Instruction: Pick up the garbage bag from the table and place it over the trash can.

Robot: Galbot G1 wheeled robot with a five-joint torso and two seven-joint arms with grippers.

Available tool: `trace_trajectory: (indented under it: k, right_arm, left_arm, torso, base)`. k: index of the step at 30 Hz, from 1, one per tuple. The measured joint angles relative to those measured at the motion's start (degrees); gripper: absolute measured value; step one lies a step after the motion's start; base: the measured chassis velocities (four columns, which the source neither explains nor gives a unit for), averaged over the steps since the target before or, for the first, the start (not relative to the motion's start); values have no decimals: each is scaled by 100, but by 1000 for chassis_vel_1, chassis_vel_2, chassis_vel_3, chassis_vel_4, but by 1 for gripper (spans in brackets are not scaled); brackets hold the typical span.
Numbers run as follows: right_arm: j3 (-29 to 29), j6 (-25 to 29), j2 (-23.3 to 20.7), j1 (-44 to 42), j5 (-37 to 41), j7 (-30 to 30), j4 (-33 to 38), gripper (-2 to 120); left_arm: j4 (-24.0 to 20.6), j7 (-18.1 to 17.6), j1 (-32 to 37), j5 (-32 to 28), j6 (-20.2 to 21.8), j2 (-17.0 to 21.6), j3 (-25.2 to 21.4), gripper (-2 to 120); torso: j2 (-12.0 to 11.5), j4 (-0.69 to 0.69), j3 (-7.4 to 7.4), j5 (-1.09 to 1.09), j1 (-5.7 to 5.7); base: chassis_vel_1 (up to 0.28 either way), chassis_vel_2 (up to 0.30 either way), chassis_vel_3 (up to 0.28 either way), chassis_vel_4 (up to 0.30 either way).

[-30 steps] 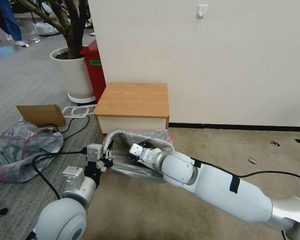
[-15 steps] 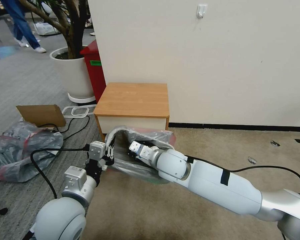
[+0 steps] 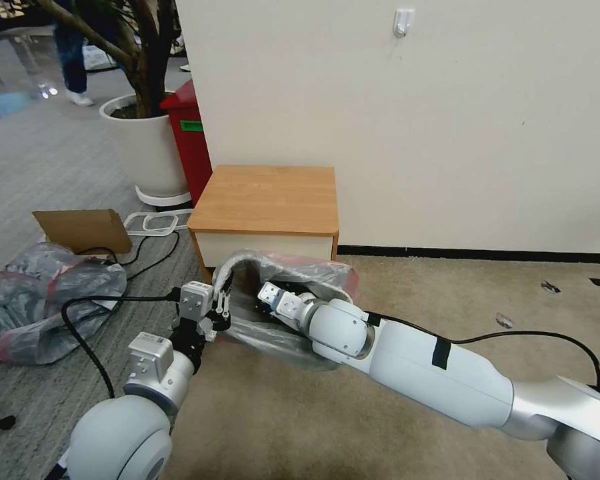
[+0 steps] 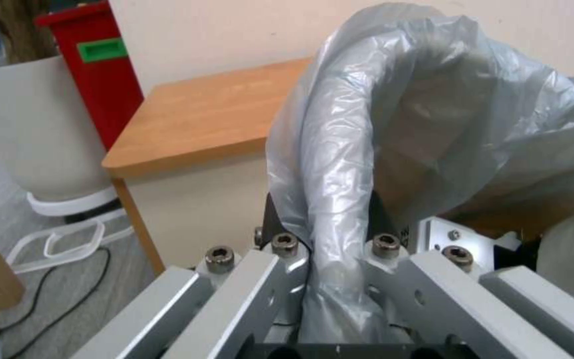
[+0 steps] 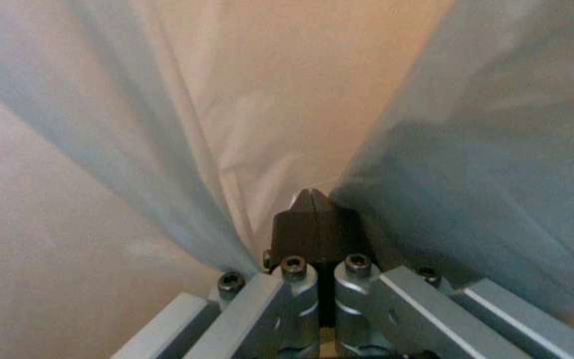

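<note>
Lining stage, bag held open in the air, both arms engaged. The garbage bag (image 3: pixel 283 267) is no longer on the table (image 3: pixel 267 199); it hangs in the air just in front of the table's white drawer front, its gathered hem forming a roll at the near-left corner; the pink-red edge of the bag shows along the far side. The left gripper (image 3: pixel 219 308) is at that left corner; the left wrist view shows a gathered fold of the bag (image 4: pixel 340 164) running down between its fingers, which stand on either side of the plastic, so it is judged to be clenched on the bag. The right gripper (image 5: pixel 314 199) reaches into the bag's mouth; in the right wrist view its dark tips meet with no gap, film hanging to both sides, and whether any plastic is pinched there cannot be told.

To do this step well, in judgement: keep the left pinch firm as an anchor; draw the hem outward; let the right arm spread the film toward the far corner; move slowly, since thin crinkly film tears or slips; avoid pushing the bag against the table.
</note>
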Motion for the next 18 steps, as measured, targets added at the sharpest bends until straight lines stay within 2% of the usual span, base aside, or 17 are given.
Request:
trace_trajectory:
  k: [18]
  right_arm:
    - [5,-2,110,12,62,44,-112,0]
  left_arm:
    - [-70,162,43,-2,-20,-2,-10,5]
  torso:
    - [0,-1,0,0,0]
  base:
    - [0,0,0,0]
